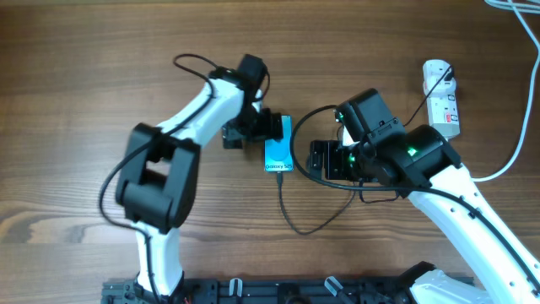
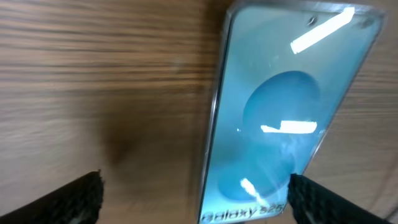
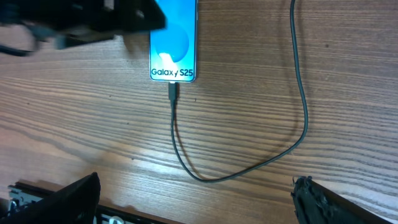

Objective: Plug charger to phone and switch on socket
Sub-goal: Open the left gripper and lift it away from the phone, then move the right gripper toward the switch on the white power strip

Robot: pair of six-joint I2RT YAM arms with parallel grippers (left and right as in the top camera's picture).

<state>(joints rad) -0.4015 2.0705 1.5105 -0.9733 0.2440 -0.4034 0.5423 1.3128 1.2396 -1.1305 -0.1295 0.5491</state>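
The phone (image 1: 278, 145) lies flat on the wooden table, cyan screen up, its white strip at the near end. The charger cable (image 1: 291, 215) loops from the socket and its dark tip (image 3: 173, 91) sits against the phone's (image 3: 173, 37) bottom edge. My left gripper (image 1: 268, 127) is open, one finger over the phone (image 2: 273, 118), the other left of it. My right gripper (image 1: 314, 160) is open and empty, right of the phone, above the cable loop (image 3: 249, 169). The white socket (image 1: 442, 100) with a red mark lies at the far right.
A thick white cord (image 1: 516, 143) runs from the socket down the right side and off the top edge. A black rail (image 1: 253, 291) lines the table's near edge, and shows in the right wrist view (image 3: 37, 193).
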